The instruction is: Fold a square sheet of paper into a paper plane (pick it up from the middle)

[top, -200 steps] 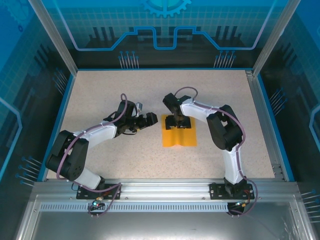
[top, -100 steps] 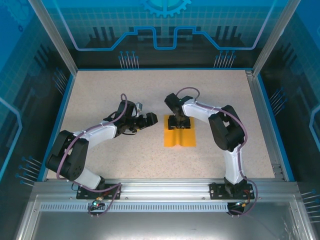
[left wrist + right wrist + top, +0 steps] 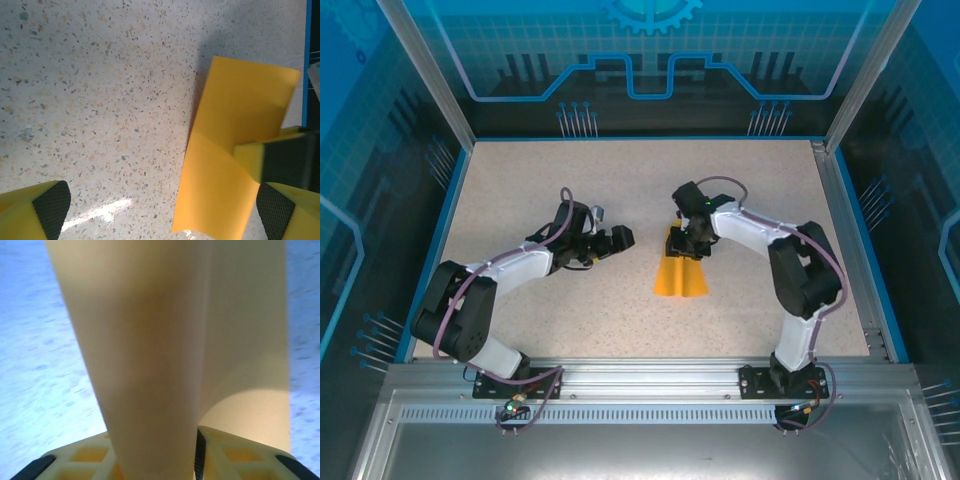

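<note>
The square sheet of paper (image 3: pixel 682 278) is orange-yellow and bent along its middle, narrow at the far end and fanning out toward the near end. My right gripper (image 3: pixel 688 243) is shut on its far middle part. In the right wrist view the sheet (image 3: pixel 150 365) rises as a bowed fold from between the fingers of the right gripper (image 3: pixel 197 460). My left gripper (image 3: pixel 623 240) stands open just left of the sheet, not touching it. The left wrist view shows the sheet (image 3: pixel 235 150) to the right, ahead of the wide-open left gripper (image 3: pixel 162 207), and a right fingertip (image 3: pixel 280 160) on it.
The speckled table (image 3: pixel 570 190) is bordered by a blue rim and metal posts (image 3: pixel 425 75). Both arm bases sit on the aluminium rail (image 3: pixel 650 375) at the near edge.
The right gripper closed on the middle of the sheet and shifted right, pulling the flat square up into a bent, narrower shape. The left arm stayed still.
</note>
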You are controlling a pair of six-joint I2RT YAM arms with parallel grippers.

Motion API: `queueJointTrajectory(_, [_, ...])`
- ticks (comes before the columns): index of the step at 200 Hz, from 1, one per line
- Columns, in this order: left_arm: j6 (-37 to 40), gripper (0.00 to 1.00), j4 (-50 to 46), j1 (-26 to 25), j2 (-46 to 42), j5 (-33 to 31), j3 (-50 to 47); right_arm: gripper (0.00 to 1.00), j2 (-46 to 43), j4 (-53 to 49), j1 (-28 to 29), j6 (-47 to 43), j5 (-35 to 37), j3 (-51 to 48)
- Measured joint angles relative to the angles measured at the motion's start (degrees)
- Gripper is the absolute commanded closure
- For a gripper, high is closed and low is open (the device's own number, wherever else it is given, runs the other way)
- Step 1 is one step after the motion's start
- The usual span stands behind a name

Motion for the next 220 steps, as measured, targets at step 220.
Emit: queueJointTrajectory(220, [-3.3,0.13,3.0,0.1,13.3,18.8,10.4,0.32,5.5,15.9,-13.6,-2.1,-24.3,-7.2])
